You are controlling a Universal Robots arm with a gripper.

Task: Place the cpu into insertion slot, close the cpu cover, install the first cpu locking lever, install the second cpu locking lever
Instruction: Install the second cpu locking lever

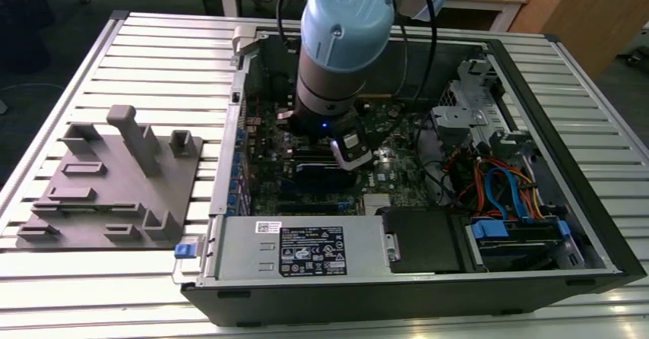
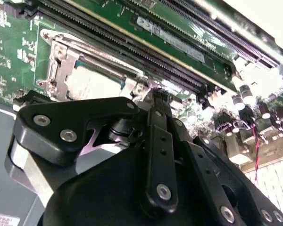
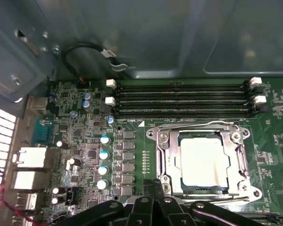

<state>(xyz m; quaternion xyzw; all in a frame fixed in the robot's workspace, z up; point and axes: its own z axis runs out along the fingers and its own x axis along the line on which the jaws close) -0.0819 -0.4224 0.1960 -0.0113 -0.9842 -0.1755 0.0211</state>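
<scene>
Chip: small flat square cpu with dull silver-grey metal top (image 3: 203, 162) already sits in the square insertion slot with silver rim (image 3: 166, 160) on the green circuit board (image 3: 132, 127). Thin silver metal cpu cover frame (image 3: 240, 160) looks laid down around it, chip showing through the window. Thin wire locking lever (image 3: 212, 124) runs along the cover's 12 o'clock edge in the first wrist view; another wire lever (image 3: 228, 201) lies at the 6 o'clock edge, latched or not unclear.

Black linkage gripper (image 3: 155, 186) hangs just at the socket's 6 o'clock edge, near the 7 o'clock corner; its fingertips look pressed together on nothing that can be made out. In the second wrist view the gripper (image 2: 158, 94) tip sits just beside the socket frame.

Handling, judged: chip light, rigid, fragile underneath; take by its edges only. Cover thin stiff sheet, hinged. Levers springy wire, slippery; push at the bent end.

Long black memory slots (image 3: 179, 96) lie beyond the socket at 12 o'clock. Exterior view: arm (image 1: 340, 42) reaches down into the open black computer case (image 1: 598, 225).
</scene>
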